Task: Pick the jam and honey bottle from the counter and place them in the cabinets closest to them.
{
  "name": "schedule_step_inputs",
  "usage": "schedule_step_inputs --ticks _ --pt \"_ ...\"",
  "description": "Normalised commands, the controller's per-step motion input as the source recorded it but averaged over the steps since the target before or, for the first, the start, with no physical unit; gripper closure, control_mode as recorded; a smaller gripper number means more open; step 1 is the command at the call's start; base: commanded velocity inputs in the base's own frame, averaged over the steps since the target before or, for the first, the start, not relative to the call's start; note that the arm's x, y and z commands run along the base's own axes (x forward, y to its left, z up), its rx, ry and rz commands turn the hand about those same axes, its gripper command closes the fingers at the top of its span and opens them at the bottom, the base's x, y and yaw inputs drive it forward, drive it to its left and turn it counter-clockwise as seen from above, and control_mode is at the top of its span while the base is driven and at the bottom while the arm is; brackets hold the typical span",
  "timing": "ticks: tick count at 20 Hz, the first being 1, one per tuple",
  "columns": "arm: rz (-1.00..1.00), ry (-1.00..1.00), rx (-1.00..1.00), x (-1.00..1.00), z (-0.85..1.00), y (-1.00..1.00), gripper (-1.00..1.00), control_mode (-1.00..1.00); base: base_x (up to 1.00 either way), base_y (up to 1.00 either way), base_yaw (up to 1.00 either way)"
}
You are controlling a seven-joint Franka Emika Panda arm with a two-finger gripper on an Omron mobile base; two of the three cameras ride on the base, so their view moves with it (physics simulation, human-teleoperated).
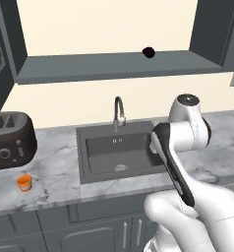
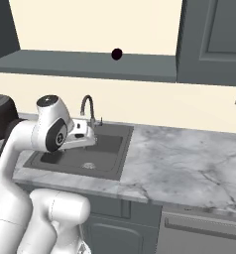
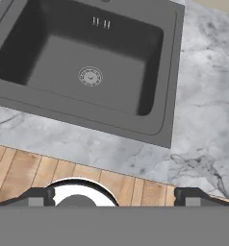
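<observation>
Pincer (image 3: 114, 198) is hanging low in front of the counter and the sink (image 3: 87, 117) and facing down. Its two fingertips (image 3: 39, 197) are standing wide apart at the bottom corners of the hand view. Nothing is lying between them, and nothing is being held.

Directly under the pincer, the wooden floor (image 3: 25, 168) is showing past the front edge of the counter (image 3: 203, 96).

Just beyond that edge the dark sink is lying sunk into the marbled counter. Its drain (image 3: 90, 76) is sitting in the middle of the basin, ahead of the pincer.

Behind the sink, beyond the pincer, the curved faucet (image 1: 118, 110) is standing upright at the back rim.

Jam (image 1: 24, 182) is sitting upright on the counter well to the pincer's left. It is near the counter's front edge and well apart from the sink.

Toaster (image 1: 8, 140) is standing just behind the jam, farther left and back from the pincer.

High above and beyond the pincer, the cabinet (image 1: 89, 66) is standing open, with its grey shelf in view.

A small dark round thing (image 1: 148, 52) is resting on that shelf near the back wall, above and slightly right of the faucet. It is too small to tell what it is.

Up and to the pincer's right, a panelled door (image 2: 214, 39) is staying shut.
</observation>
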Motion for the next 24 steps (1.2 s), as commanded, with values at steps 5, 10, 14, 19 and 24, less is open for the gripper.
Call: schedule_step_inputs --ticks 5,10,14,19,24 --pt "0.12 -0.17 0.00 -0.72 -0.51 -0.15 -1.00 -1.00 0.00 0.00 0.00" --pt "0.07 -0.09 0.01 -0.45 -0.27 -0.05 -1.00 -1.00 0.00 0.00 0.00" --pt "0.00 0.00 0.00 0.00 0.00 0.00 -1.00 -1.00 0.00 0.00 0.00" --pt "0.00 0.00 0.00 0.00 0.00 0.00 -1.00 -1.00 0.00 0.00 0.00" --pt "0.00 0.00 0.00 -0.01 0.00 0.00 -1.00 1.00 -0.15 0.01 0.00"
